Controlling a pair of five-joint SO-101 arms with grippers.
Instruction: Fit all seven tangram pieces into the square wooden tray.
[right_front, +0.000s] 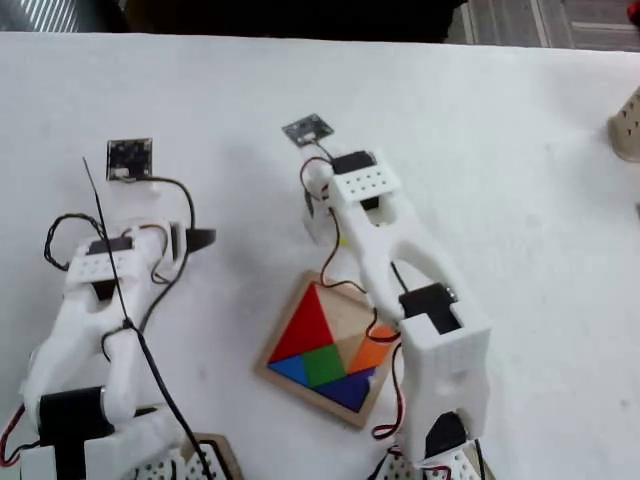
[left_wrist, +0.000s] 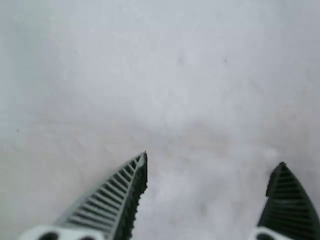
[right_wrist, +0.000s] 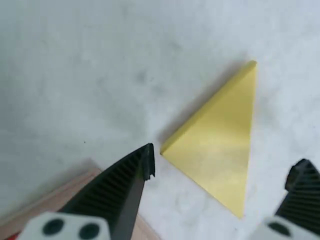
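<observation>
on the white table (right_front: 520, 150) sits the square wooden tray (right_front: 343, 312), turned like a diamond. some pieces lie flat inside it: a big red triangle (right_front: 305, 325), a green piece (right_front: 322, 365), a small blue piece (right_front: 290, 370), a dark blue piece (right_front: 350, 388) and an orange piece (right_front: 372, 352). part of the tray is hidden under an arm.

the right arm (right_front: 400, 260) stretches out over the tray and bends down past its far corner. the right gripper (right_wrist: 225, 157) points down at the table with its fingers spread wide and nothing held. the yellow triangle (right_wrist: 220, 150) lies flat on the table between the two fingers, just beside the tray's edge (right_wrist: 50, 205). one fingertip (right_wrist: 145, 160) is very near a corner of the triangle.

the left arm (right_front: 100, 300) is well away from the tray, folded over on its own side. the left gripper (left_wrist: 213, 160) is wide open too and holds nothing, with bare table under it.
</observation>
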